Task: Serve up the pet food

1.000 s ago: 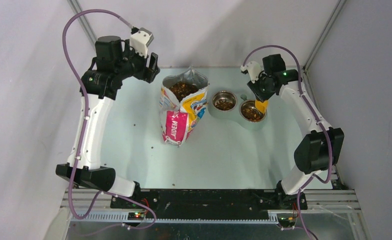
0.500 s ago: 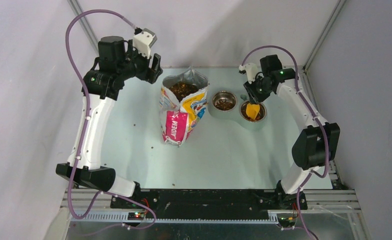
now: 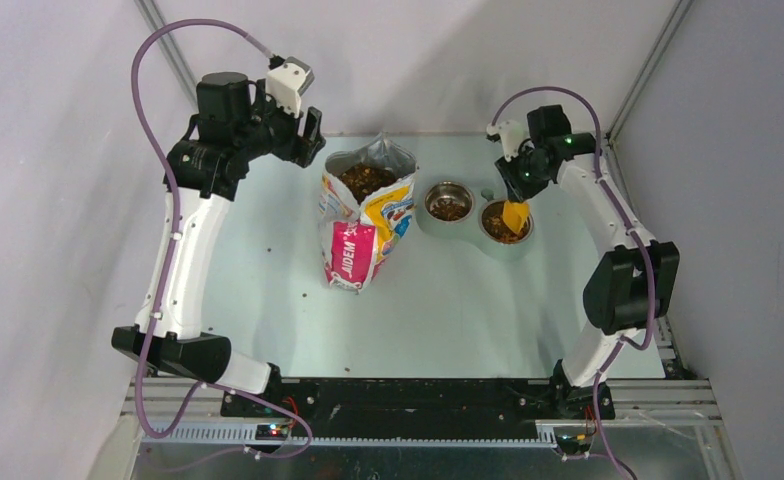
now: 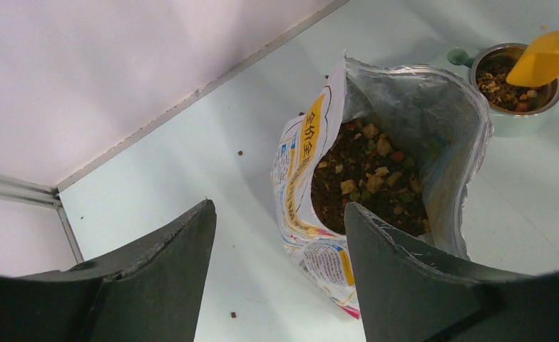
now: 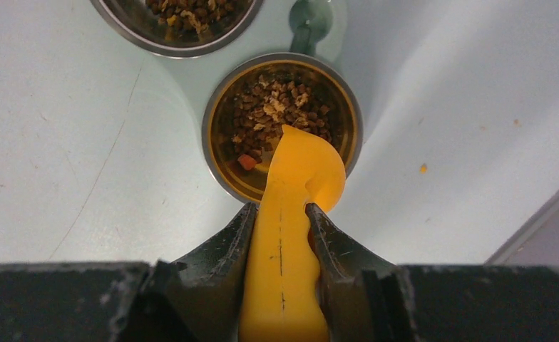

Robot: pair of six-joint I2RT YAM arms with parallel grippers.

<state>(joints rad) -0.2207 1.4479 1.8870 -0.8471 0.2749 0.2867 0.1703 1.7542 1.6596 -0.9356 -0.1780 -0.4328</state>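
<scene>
Bench: a pale matte bench [image 3: 448, 310] is closed in by plain grey-white walls, and 2 arms rise from its near edge.
Bag: a glossy cat-print bag [image 3: 363, 215] stands upright near the middle, its top spread wide open.
Food: the pet food [image 4: 368, 182] is small dark-brown kibble with tan bits. Most of it sits deep in the bag, and the rest is shared between the 2 bowls to the right.
Feeder: a pale twin-dish feeder [image 3: 475, 226] lies right of the bag. Both its left bowl [image 5: 180, 51] and its right bowl [image 5: 207, 132] hold a shallow layer.
Strays: a few stray pellets [image 4: 239, 152] lie loose on the bench left of the bag.
Right pincer: the right pincer [image 5: 281, 208] is clamped on the handle of a yellow scoop [image 5: 301, 167]. The scoop is tipped down with its head in the right bowl, and no kibble shows on it.
Left pincer: the left pincer [image 4: 278, 210] is spread wide and holds nothing. It hangs above the far side, just left of the bag.
Handling: the kibble looks dry, hard and light. It probably pours freely, then rolls and scatters when spilled.
Grip: single pellets are too small to pinch, so the scoop handle is the place to hold. A level carry and a slow tilt should keep bits off the bench.
Bag risk: the thin, slick walls look likely to buckle or tip if the scoop digs in hard, so the free pincer could steady the rim.
</scene>
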